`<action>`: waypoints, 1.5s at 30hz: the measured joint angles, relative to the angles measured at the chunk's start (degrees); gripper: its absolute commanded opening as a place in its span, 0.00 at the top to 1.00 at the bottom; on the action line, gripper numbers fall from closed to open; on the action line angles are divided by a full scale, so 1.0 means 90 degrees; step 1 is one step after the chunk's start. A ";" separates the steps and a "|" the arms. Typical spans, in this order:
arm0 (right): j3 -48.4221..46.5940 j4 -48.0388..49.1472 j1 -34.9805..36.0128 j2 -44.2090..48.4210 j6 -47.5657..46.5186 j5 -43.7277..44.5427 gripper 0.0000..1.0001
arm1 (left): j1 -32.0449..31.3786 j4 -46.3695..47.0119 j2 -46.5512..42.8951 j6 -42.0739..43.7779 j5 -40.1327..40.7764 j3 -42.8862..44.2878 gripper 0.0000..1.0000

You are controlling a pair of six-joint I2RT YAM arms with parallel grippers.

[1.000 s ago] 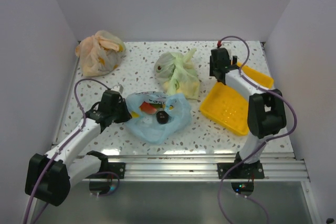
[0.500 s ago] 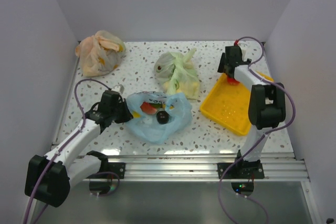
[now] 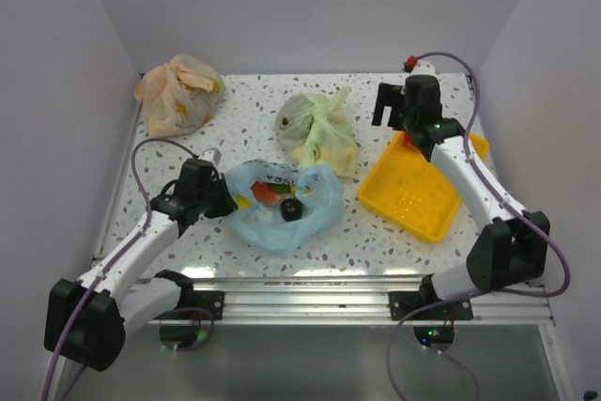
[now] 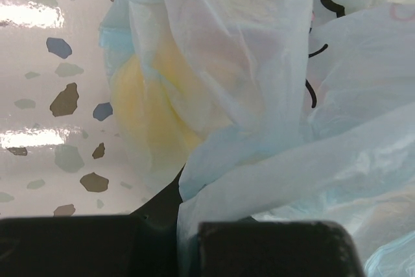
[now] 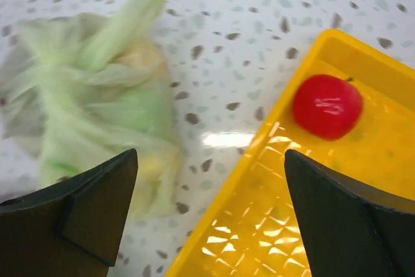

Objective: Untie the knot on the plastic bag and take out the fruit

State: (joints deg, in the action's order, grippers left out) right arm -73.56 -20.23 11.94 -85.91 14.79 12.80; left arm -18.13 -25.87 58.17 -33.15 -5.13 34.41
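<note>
Bag: The plastic bag (image 3: 282, 218) lay low and a little left of centre in the top view, slumped flat on the table (image 3: 376, 237) with its mouth spread open upward.
Knot: No tied tail showed on it, so the knot looked undone.
Fruit: A dark round fruit (image 3: 291, 210), a red slice (image 3: 266, 192) and a yellow fruit (image 3: 242, 202) sat exposed in the open mouth. In the left wrist view a yellow shape (image 4: 149, 108) showed through the film at centre left.
Handling: The film looked thin, limp and slick, likely to crumple and drag rather than keep any shape. It was best held by its rim. The fruit looked small, light, hard and apt to roll, so each piece was best pinched from above across its middle, through the mouth and not through the film.
Left gripper: The left gripper (image 3: 223, 202) was clamped shut on the bag's left rim, with film bunched between its fingers at the bottom of its own view.
Right gripper: The right gripper (image 5: 209, 160) was spread wide and empty at the upper right of the top view, over the far corner of the yellow tray (image 3: 413, 199).
Apple: A red apple (image 5: 326, 106) rested in the tray, at the right of the right wrist view.
Other bags: A tied green bag (image 3: 319, 133) sat just above the blue one, and an orange bag (image 3: 178, 93) sat at upper left.
</note>
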 measured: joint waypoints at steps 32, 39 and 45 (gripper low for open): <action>0.0607 -0.0287 0.5127 -0.1379 -0.0447 -0.0724 0.25 | 0.0000 -0.0279 -0.0051 0.0085 0.0121 0.0005 1.00; 0.0653 -0.0049 0.4794 -0.1617 -0.0250 -0.0413 0.25 | 0.0000 -0.0274 -0.0073 0.0083 0.0119 -0.0061 1.00; 0.0622 0.0248 0.4709 -0.2210 -0.0243 -0.0651 0.34 | 0.0000 -0.0270 -0.0073 0.0075 0.0112 -0.0061 1.00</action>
State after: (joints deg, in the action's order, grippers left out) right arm -67.96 -18.00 54.33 -105.80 12.60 6.94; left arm -18.13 -28.29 57.52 -32.47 -4.12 33.87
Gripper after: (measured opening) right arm 0.712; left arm 0.021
